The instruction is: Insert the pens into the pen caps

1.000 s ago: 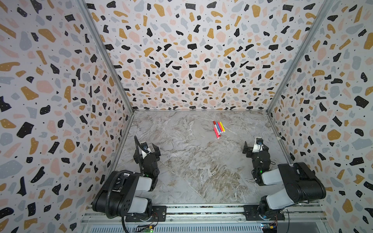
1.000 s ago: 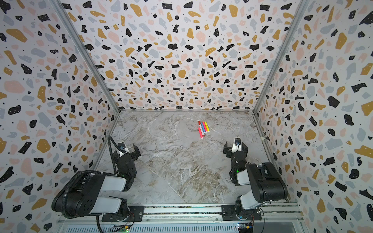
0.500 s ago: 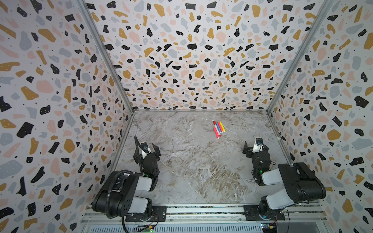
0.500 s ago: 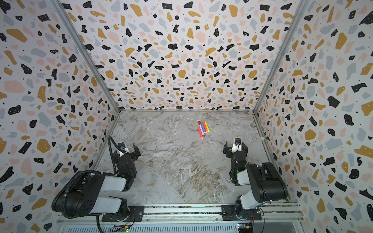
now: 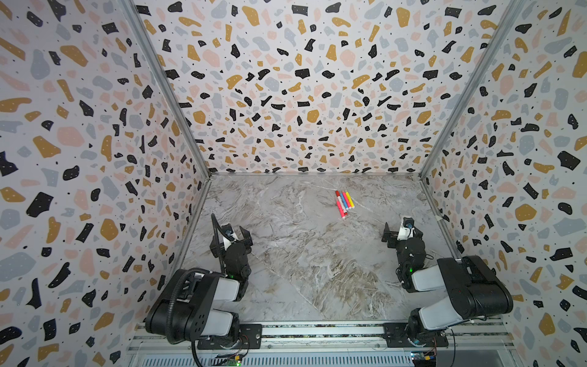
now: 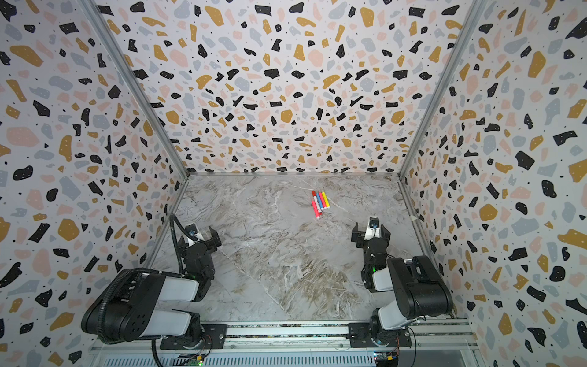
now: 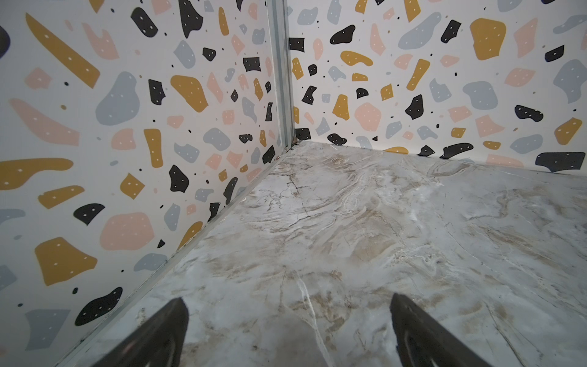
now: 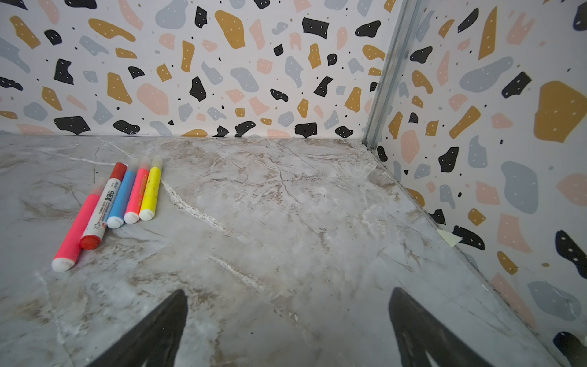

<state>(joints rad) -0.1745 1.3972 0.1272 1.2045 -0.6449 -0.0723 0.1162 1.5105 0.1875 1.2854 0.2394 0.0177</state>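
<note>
Several pens lie side by side on the marble table, slightly right of centre. The right wrist view shows a long pink one, a white-barrelled one, a blue one, a shorter pink one and a yellow one. A red pen cap sits on the white pen's far end. The coloured pens' far ends look pale and frosted. My left gripper stands open near the left wall. My right gripper is open and empty, short of the pens.
Terrazzo-patterned walls close in the table on three sides. A metal rail carrying both arm bases runs along the front. A small pale paper scrap sticks out at the foot of the right wall.
</note>
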